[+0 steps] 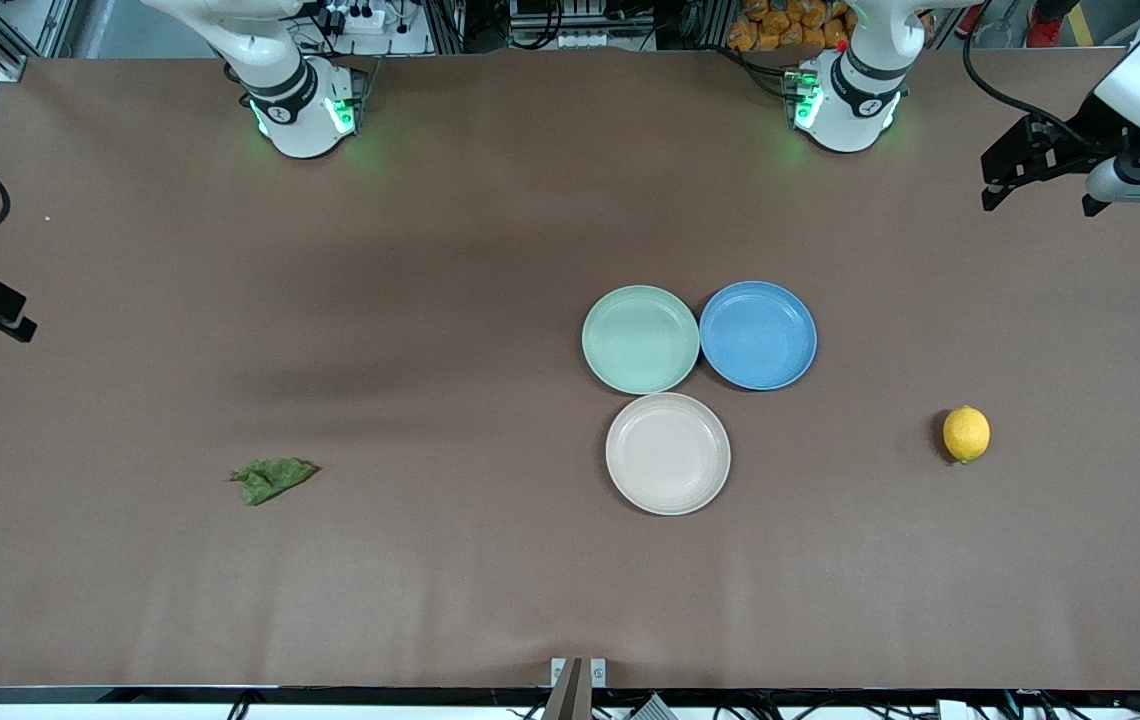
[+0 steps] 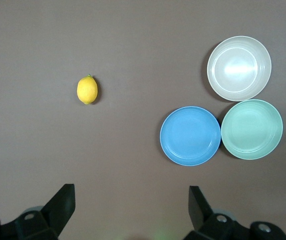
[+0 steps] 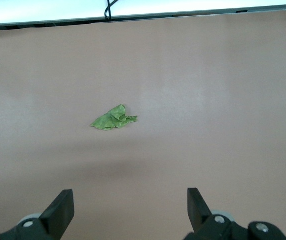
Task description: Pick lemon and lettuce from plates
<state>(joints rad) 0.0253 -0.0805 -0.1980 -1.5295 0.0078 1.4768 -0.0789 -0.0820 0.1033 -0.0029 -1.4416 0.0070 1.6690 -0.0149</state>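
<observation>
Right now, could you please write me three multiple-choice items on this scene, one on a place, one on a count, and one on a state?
1. Where does the lemon lie?
A. On the mint plate
B. On the bare table, toward the left arm's end
C. In the right pincer

2. How many plates are on the table?
A. Two
B. Three
C. Four

3. What state is the left pincer in?
A. Open, holding nothing
B. Shut on the lettuce
C. Shut on the lemon

Answers: 1 B, the lemon sits on brown table, apart from every plate. 2 B, mint plate, blue plate, beige plate. 3 A, its fingers stand wide apart.
</observation>
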